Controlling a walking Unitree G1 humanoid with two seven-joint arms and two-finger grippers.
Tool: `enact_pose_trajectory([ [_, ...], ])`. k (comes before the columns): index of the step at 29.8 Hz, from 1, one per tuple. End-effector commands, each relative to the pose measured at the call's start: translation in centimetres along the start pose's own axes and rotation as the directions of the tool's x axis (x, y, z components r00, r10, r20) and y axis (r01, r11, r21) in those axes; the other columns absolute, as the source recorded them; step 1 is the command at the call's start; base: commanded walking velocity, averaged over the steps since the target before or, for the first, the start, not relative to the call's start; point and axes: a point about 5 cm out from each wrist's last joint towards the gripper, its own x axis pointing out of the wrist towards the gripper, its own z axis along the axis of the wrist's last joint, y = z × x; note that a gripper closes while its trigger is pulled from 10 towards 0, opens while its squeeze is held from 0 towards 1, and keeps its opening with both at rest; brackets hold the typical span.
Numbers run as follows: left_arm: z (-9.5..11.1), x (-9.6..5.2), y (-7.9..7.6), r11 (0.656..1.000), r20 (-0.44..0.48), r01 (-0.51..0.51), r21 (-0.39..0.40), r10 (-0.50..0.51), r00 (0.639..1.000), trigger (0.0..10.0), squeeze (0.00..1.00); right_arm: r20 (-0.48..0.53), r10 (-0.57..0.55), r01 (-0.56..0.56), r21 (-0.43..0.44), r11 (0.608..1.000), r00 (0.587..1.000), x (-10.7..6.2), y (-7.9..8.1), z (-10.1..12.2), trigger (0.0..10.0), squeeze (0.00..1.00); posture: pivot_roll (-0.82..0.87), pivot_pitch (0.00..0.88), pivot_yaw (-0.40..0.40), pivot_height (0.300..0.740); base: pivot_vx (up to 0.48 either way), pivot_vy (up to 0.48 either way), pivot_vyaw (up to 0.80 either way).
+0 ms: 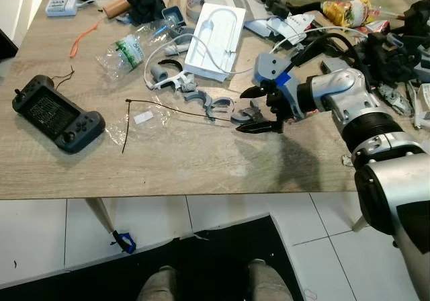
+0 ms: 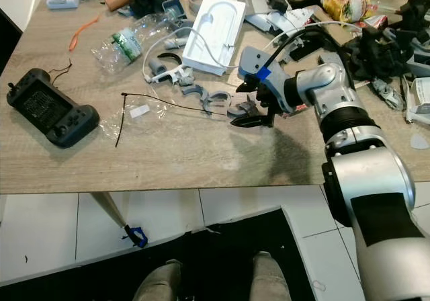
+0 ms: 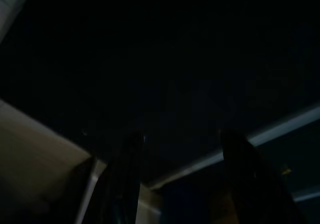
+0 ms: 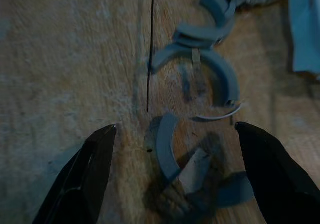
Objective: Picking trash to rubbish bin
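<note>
The right gripper (image 1: 259, 110) hangs low over the wooden table (image 1: 188, 160), its two black fingers (image 4: 90, 179) spread wide with nothing between them, poised on either side of a small curved grey plastic piece (image 4: 167, 146) that lies flat on the wood. More grey curved pieces (image 1: 218, 105) lie in a loose row just beyond that piece, toward the white tray (image 1: 216, 40) at the far side of the table. A thin black cable tie (image 1: 164, 110) stretches from the grey pieces toward the table's left end, crossing a clear plastic wrapper (image 1: 138, 121). Farther left rests a black game controller (image 1: 55, 113), and a crushed plastic bottle (image 1: 124, 51) lies beside the tray. A yellow snack bag (image 1: 346, 11) sits among the clutter at the far right corner. In the dark left wrist view, the left gripper (image 3: 182, 179) shows two fingers held apart, gripping nothing.
</note>
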Motion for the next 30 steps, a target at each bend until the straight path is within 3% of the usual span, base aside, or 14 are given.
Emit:
enact_pose_trajectory([
  [1,-1.8,-0.5,0.1,1.0,-0.05,0.005,0.002,-0.005,0.999,10.0,0.0,-0.027,0.019,-0.019,0.008,1.0,0.999,0.6,0.6,-0.8,10.0,0.0,0.18,0.361,0.078,0.74,0.0,0.0,0.0],
  [5,-1.6,-0.4,-0.3,1.0,-0.043,0.009,0.0,-0.009,0.999,10.0,0.0,-0.139,0.012,-0.008,0.028,1.0,0.99,0.5,0.8,-2.1,10.0,0.0,0.17,0.365,0.073,0.74,0.0,0.0,0.0],
  [6,-1.2,-0.2,-0.6,1.0,-0.036,0.016,0.001,-0.016,0.999,10.0,0.0,-0.175,0.016,-0.008,0.046,0.999,0.984,0.3,0.8,-2.6,5.0,0.0,0.17,0.365,0.072,0.74,0.0,0.0,0.0],
  [8,-1.2,-0.2,-0.6,1.0,-0.036,0.016,0.001,-0.016,0.999,10.0,0.0,-0.175,0.016,-0.008,0.046,0.999,0.984,0.3,0.8,-2.6,5.0,0.0,0.17,0.365,0.072,0.74,0.0,0.0,0.0],
  [9,-1.0,-0.1,-0.7,1.0,-0.031,0.02,0.002,-0.019,0.999,10.0,0.0,-0.181,0.012,-0.004,0.046,0.999,0.983,0.2,0.8,-2.7,0.0,0.0,0.16,0.364,0.072,0.74,0.0,0.0,0.0],
  [23,1.7,0.6,-0.5,1.0,0.013,0.02,0.018,-0.02,1.0,10.0,0.0,-0.238,0.06,-0.041,0.085,0.996,0.97,-1.1,0.5,-2.9,0.0,0.0,0.12,0.304,0.054,0.74,0.0,0.0,0.0],
  [30,2.5,0.8,-0.5,1.0,0.017,0.015,0.016,-0.015,1.0,10.0,0.0,-0.181,0.024,-0.006,0.101,0.995,0.983,-1.6,0.0,-2.1,0.0,0.0,0.12,0.272,0.048,0.74,0.0,0.0,0.0],
])
